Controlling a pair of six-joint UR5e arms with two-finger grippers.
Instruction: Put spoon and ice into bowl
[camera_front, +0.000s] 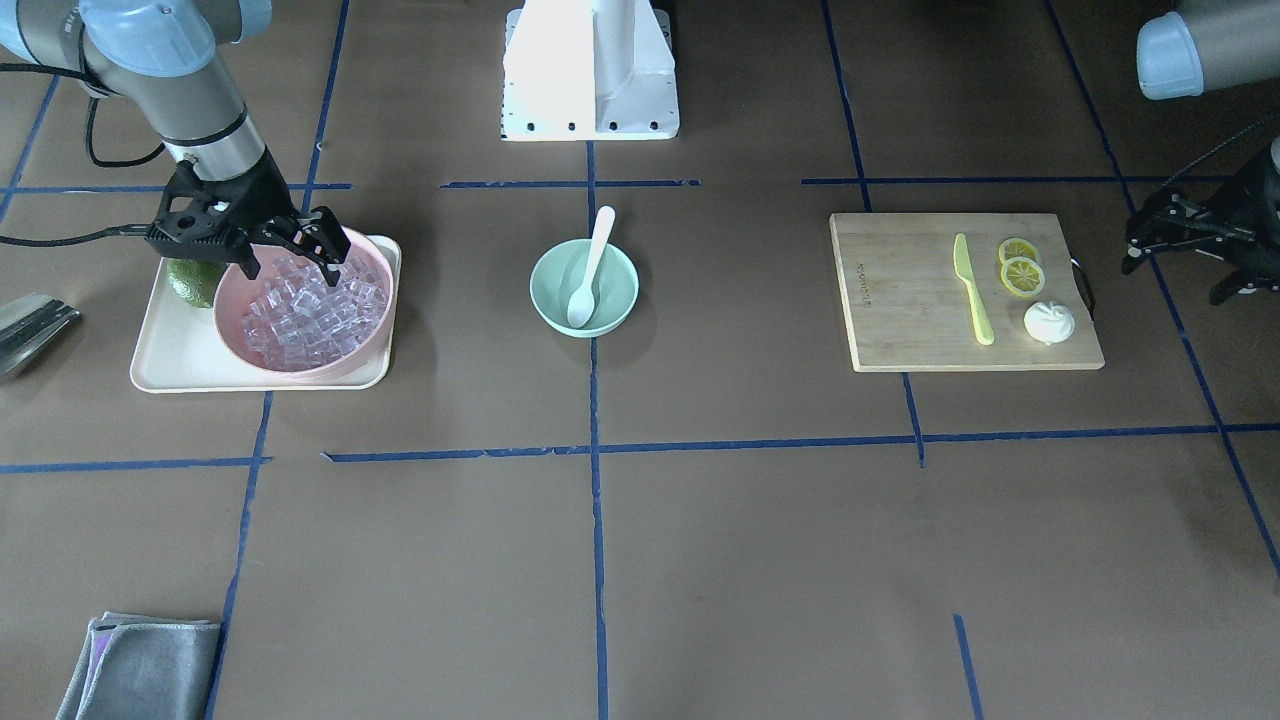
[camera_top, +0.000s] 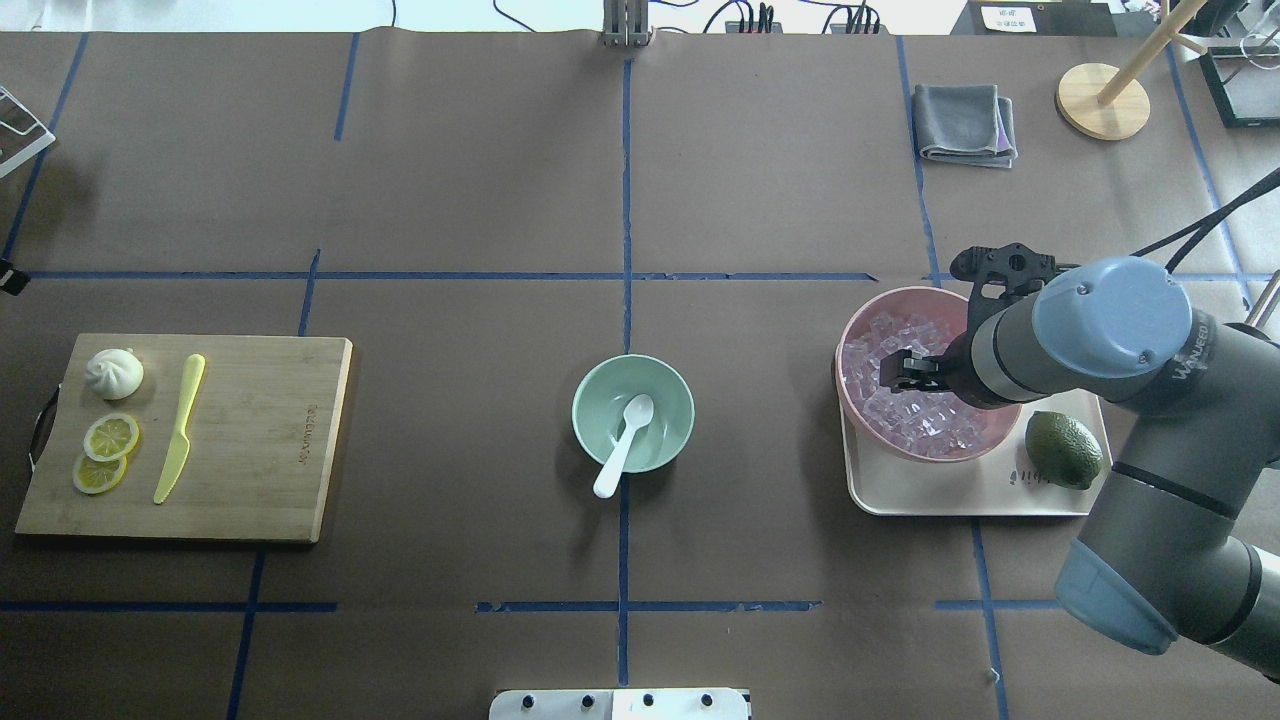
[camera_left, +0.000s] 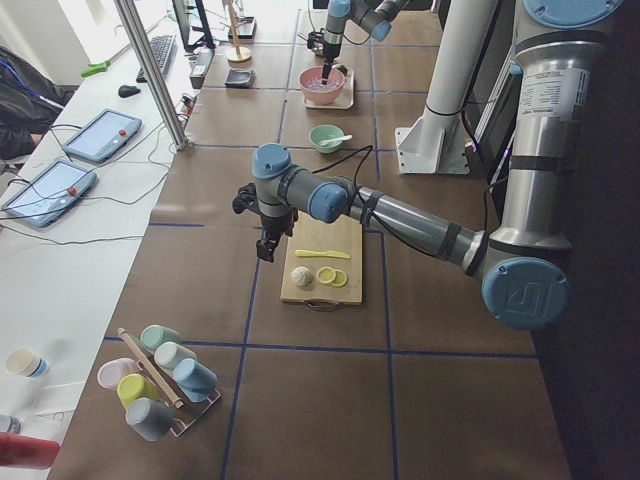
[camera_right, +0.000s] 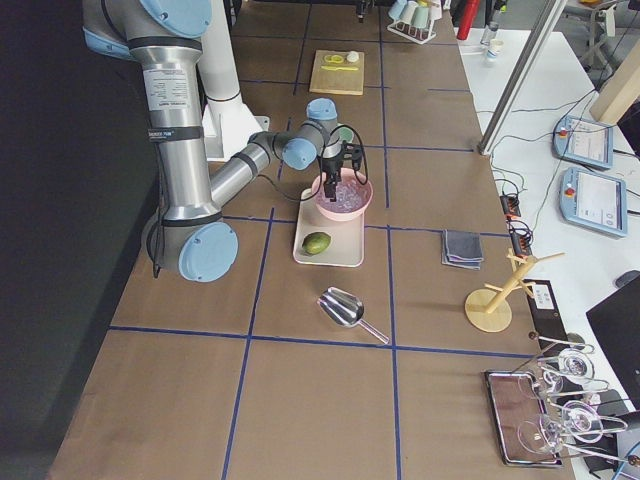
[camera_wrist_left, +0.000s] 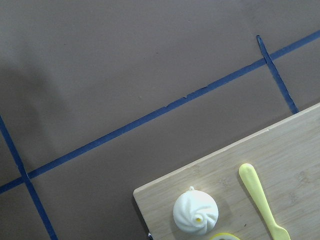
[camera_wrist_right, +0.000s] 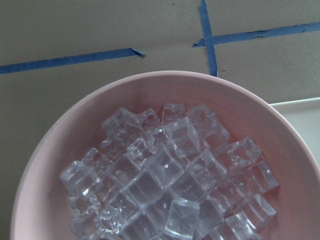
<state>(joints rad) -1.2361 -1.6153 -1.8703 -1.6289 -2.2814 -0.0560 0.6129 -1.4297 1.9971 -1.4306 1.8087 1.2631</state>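
1. At the far left of the overhead view, a wooden cutting board (camera_top: 260, 440) lies on the bench. It carries a white bun (camera_top: 114, 372), two lemon slices (camera_top: 110, 437) and a yellow-green knife (camera_top: 180, 428), none of which belong to this job.
2. The left pincer (camera_front: 1150, 240) hangs beside that board's end, over bare bench. Its jaws are parted wide, and its own camera shows no fingers and nothing held.
3. The mint-green bowl (camera_top: 585, 400) sits in the middle. The spoon (camera_top: 625, 445) is in it, scoop down inside and slim handle leaning over the rim toward the robot. That half of the task looks done.
4. Further right, a cream tray (camera_top: 950, 495) holds a pink bowl (camera_top: 850, 340) heaped with ice (camera_top: 900, 420), and a lime (camera_top: 1063, 450) sits beside the bowl.
5. The cubes are probably light, hard and slick. They are likely to squirt out of a skewed pinch and to shift against their neighbours.
6. The best hold is probably a cube on top of the heap, clamped across two flat opposite faces rather than corners.
7. The right pincer (camera_front: 292, 262) hovers over the pink bowl with its jaws spread wide and pointing down at the cubes. It is released and empty, and I cannot tell whether the tips touch the ice.
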